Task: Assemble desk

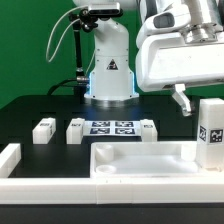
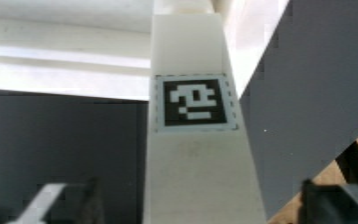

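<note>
The wide white plastic tabletop tray (image 1: pixel 140 158) lies at the front of the black counter (image 1: pixel 30 110), and a white square tagged leg (image 1: pixel 210 135) stands upright at the exterior view's right. The claw (image 1: pixel 183 100) hangs spread and empty near the leg's top. An off-centre descent could topple the leg.

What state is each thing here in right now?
Tabletop tray: flat, rims up.
Upright leg: standing in the tray's corner, between the jaws, ungripped.
Three other legs: lying loose on the table.
Gripper: jaws open.
</note>
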Robot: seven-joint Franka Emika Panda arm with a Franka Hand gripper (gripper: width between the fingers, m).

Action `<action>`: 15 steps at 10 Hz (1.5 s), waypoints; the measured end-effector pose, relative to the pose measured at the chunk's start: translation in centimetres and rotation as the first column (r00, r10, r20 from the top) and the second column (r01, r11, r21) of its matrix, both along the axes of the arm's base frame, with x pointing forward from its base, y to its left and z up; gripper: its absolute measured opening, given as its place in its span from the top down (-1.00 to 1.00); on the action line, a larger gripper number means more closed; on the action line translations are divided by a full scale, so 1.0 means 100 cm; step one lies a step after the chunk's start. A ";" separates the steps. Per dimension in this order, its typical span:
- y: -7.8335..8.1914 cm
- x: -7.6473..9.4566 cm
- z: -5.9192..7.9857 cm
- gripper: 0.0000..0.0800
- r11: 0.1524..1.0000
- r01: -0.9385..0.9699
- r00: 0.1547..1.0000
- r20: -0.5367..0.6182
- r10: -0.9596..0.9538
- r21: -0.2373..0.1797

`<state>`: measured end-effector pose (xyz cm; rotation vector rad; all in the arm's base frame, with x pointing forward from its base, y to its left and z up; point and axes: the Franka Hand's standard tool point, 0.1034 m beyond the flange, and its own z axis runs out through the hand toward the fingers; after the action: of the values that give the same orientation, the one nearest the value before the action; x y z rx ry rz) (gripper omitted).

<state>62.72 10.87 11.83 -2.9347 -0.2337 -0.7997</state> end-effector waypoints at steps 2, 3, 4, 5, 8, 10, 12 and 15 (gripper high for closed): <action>0.000 0.000 0.000 -0.60 1.000 0.000 1.000 0.000 0.000 0.000; 0.000 0.000 0.000 -0.62 1.000 0.000 1.000 0.000 0.000 0.000; 0.000 0.000 0.000 -0.62 1.000 0.000 1.000 0.000 0.000 0.000; 0.000 0.000 0.000 -0.62 1.000 0.000 1.000 0.000 0.000 0.000; 0.011 0.008 0.005 -0.62 1.000 0.021 0.997 -0.074 -0.019 0.019; 0.009 0.014 0.007 -0.62 1.000 0.022 0.995 -0.094 -0.021 0.018; 0.003 0.011 0.001 -0.62 1.000 -0.002 0.966 -0.259 0.002 0.000; -0.010 0.010 -0.007 -0.62 1.000 -0.013 0.897 -0.442 0.008 -0.009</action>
<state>63.75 9.91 11.14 -3.0169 -0.2155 -0.1104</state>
